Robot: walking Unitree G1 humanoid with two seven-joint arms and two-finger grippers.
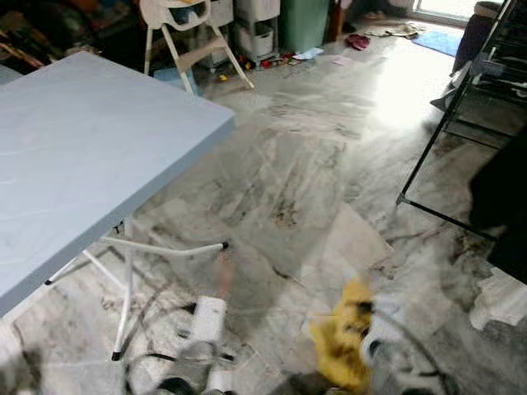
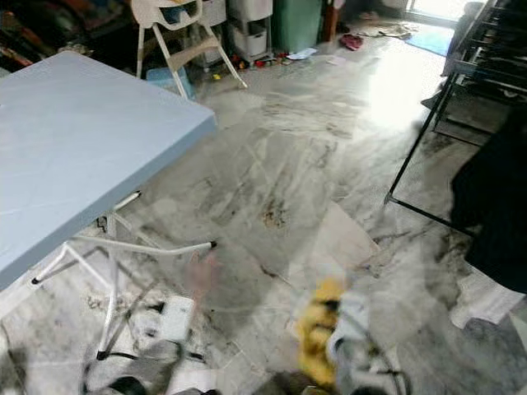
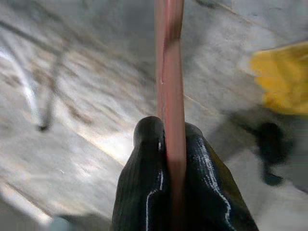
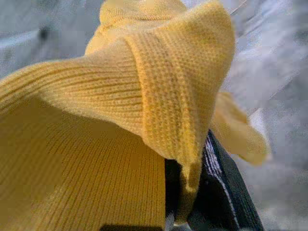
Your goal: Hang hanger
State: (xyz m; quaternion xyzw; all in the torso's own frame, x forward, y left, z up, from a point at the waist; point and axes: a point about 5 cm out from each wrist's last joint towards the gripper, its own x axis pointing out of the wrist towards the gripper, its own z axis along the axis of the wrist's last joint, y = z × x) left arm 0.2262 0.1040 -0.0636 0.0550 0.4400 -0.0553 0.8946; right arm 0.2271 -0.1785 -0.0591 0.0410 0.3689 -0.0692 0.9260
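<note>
My left gripper (image 3: 168,132) is shut on a thin pink hanger (image 3: 168,82), whose bar runs out between the two black fingers (image 3: 144,168). In the left eye view the hanger (image 1: 222,276) is a faint pink blur low over the floor, ahead of my blurred left arm (image 1: 206,321). My right gripper holds a yellow knitted garment (image 4: 110,125) that drapes over its black finger (image 4: 221,192). The garment (image 1: 346,333) hangs as a blurred yellow bundle at the bottom centre. A black clothes rack (image 1: 449,115) stands at the right.
A light blue folding table (image 1: 82,148) with white legs (image 1: 123,288) stands close on my left. A dark garment (image 1: 502,189) hangs on the rack, with a white cloth (image 1: 498,300) on the floor below. A high chair (image 1: 193,33) and green bin (image 1: 303,20) stand far back. Marble floor lies ahead.
</note>
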